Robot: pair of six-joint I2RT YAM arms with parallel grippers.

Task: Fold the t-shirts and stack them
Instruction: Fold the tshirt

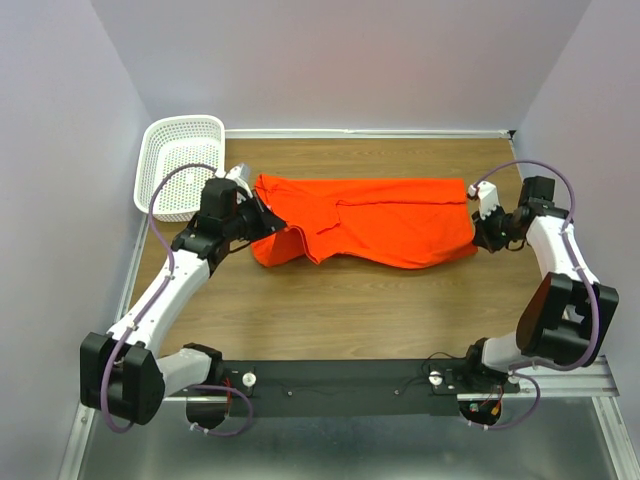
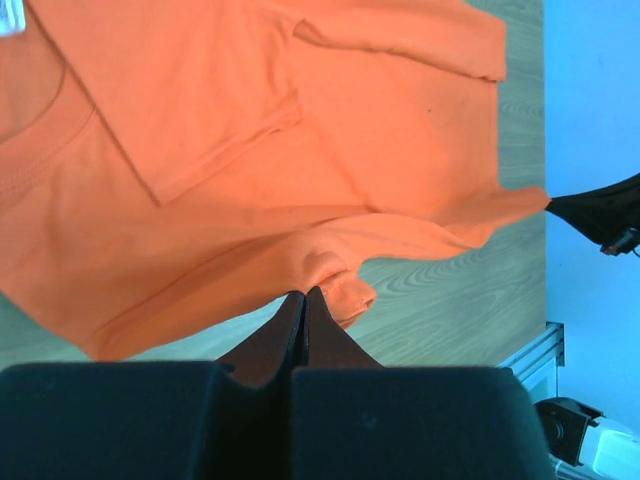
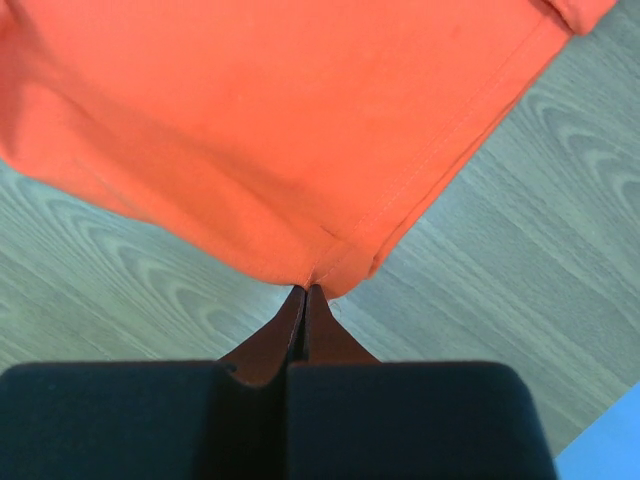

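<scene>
The orange-red t-shirt (image 1: 370,220) lies stretched left to right across the wooden table, partly folded over itself. My left gripper (image 1: 272,226) is shut on its left edge; in the left wrist view the gripper (image 2: 304,292) pinches a bunched fold of the t-shirt (image 2: 250,180). My right gripper (image 1: 478,236) is shut on the shirt's right hem corner; in the right wrist view the gripper (image 3: 305,290) grips the t-shirt (image 3: 290,120) at its stitched hem, lifted slightly off the wood.
A white mesh basket (image 1: 176,163) stands at the far left corner, just behind the left arm. Lilac walls close the table on the left, back and right. A black rail (image 1: 340,378) carries the arm bases at the near edge.
</scene>
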